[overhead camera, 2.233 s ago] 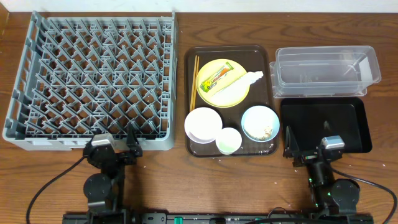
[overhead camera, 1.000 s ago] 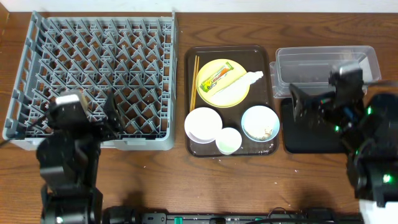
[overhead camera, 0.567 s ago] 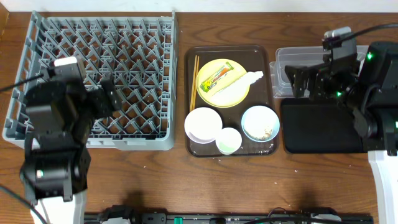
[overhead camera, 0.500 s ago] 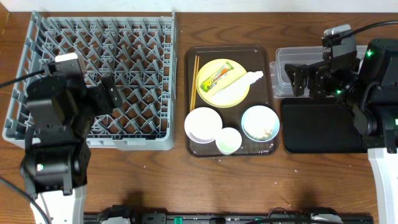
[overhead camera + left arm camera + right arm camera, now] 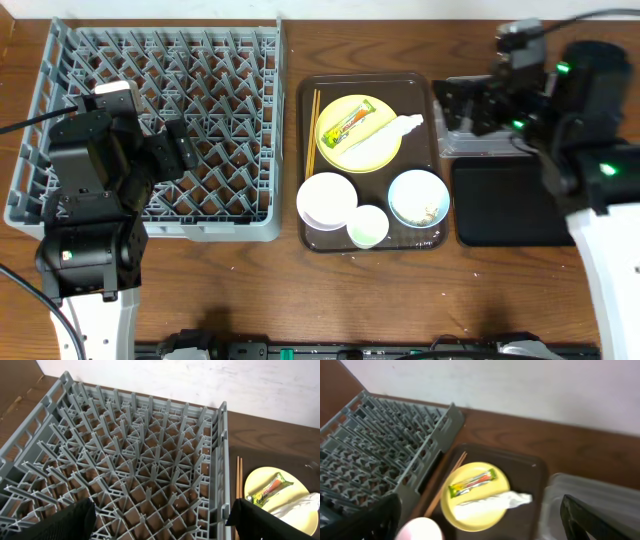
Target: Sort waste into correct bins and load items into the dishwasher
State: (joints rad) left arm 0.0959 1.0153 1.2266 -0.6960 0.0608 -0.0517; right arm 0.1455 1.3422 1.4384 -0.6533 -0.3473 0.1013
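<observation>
The grey dish rack [image 5: 150, 60] fills the left of the table. The brown tray [image 5: 425, 90] holds the yellow plate [image 5: 380, 150] with the green-and-orange wrapper [image 5: 345, 125] and white crumpled piece [image 5: 395, 128], chopsticks [image 5: 312, 130], white bowl [image 5: 326, 198], small white cup [image 5: 367, 225] and light blue bowl [image 5: 410, 190] with crumbs [image 5: 430, 212]. My left gripper [image 5: 178, 148] hovers open and empty above the rack [image 5: 140, 460]. My right gripper [image 5: 462, 105] is open and empty above the clear tub's [image 5: 590, 100] left end, facing the plate [image 5: 470, 515].
The black tray [image 5: 510, 200] lies in front of the clear tub, which my right arm partly hides. The right wrist view shows the wrapper [image 5: 472, 482], white piece [image 5: 495, 501], chopsticks [image 5: 447, 482] and white bowl [image 5: 420, 530]. The left wrist view shows the chopsticks [image 5: 238, 490] and wrapper [image 5: 270, 487].
Both arms have risen from the table's front edge. The left gripper moved over the rack; the right gripper moved back and left over the clear tub. Nothing was picked up.
</observation>
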